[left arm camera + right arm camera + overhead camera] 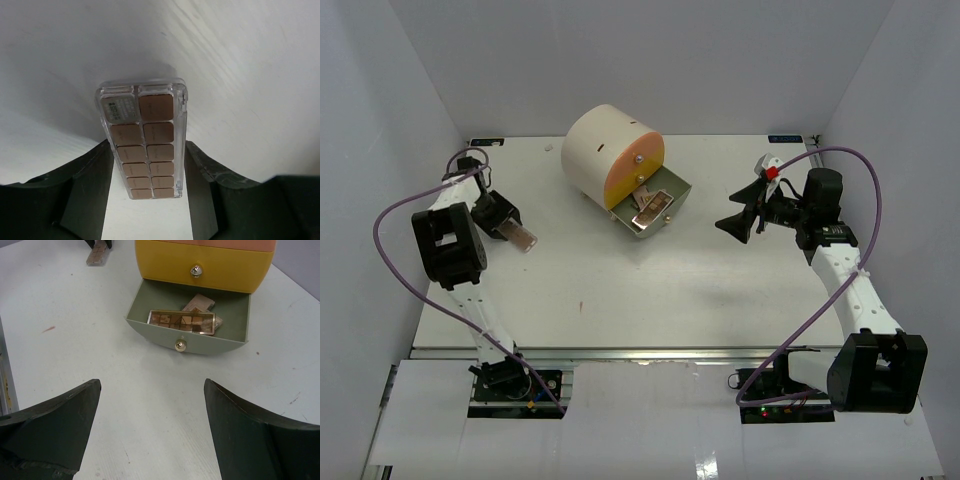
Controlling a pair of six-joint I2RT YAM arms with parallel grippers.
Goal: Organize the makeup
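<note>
Your left claw [513, 230] is clenched on a flat pinkish-tan palette [523, 239], seen at the left side of the white worktop [620, 290], well apart from the drawer unit [600, 150]. From your left wrist camera, the claw [147, 145] has a dark finger [90, 190] against each long edge of the clear-lidded palette [142, 140], whose two rows of brown pans run away from the lens; you cannot tell whether its far end rests on the worktop or hangs just above it. Your right claw [740, 222] is released and holds nothing. It hovers to the right of the unit, pointing toward it. In its own camera the fingers [55, 425] stand wide apart over bare worktop [150, 405], facing the open drawer. The cream, cylindrical unit sits at the back centre with its orange-yellow front [200, 262] turned toward your right arm. Its grey-green bottom drawer [150, 337] is pulled out. Inside lies a gold-rimmed palette [181, 321] of small brown and tan squares, set lengthwise along the drawer's front wall. A second tan case [199, 302] lies tilted behind it, partly covered.
</note>
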